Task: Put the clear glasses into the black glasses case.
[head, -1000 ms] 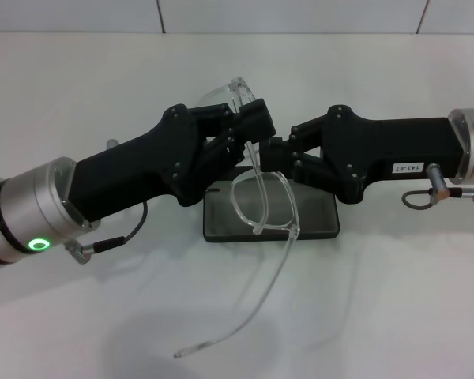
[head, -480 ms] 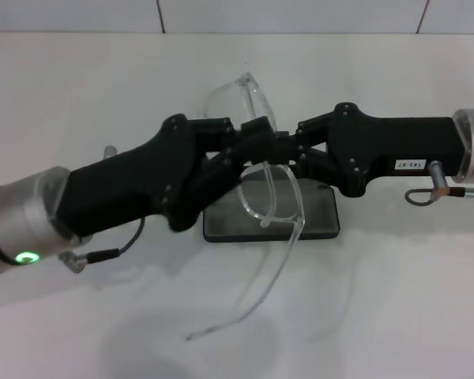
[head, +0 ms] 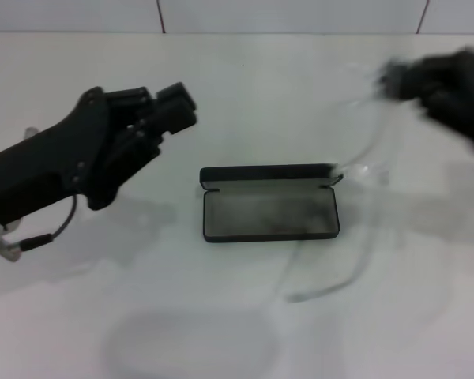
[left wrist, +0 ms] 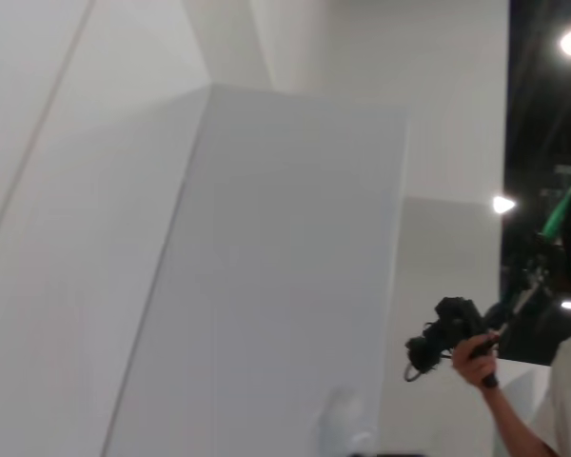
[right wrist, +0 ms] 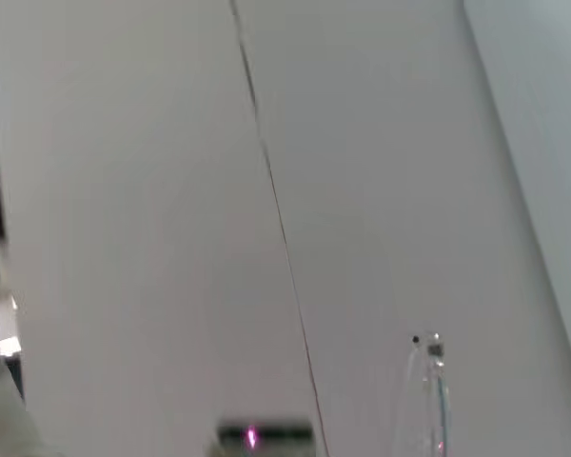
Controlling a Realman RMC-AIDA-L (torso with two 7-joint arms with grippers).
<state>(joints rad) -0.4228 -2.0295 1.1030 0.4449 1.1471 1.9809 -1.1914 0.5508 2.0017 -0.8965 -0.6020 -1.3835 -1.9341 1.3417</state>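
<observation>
Two grippers apart. I read L gripper (head: 178,106) well left of case, holding nothing; finger gap unclear. Black glasses case (head: 269,202) lies open at center, long axis left-right. Clear glasses (head: 355,229) hang blurred off case's right end under R gripper (head: 395,77); grip can't be confirmed. L arm nearer.

1. White tabletop (head: 245,95), bare & flat.
2. White tiled wall (head: 284,14) behind it, w/ thin dark lines.
3. Big white box shape (left wrist: 266,286) in left wrist view.
4. Person (left wrist: 561,381) holding black camera (left wrist: 447,333), far off, same view.
</observation>
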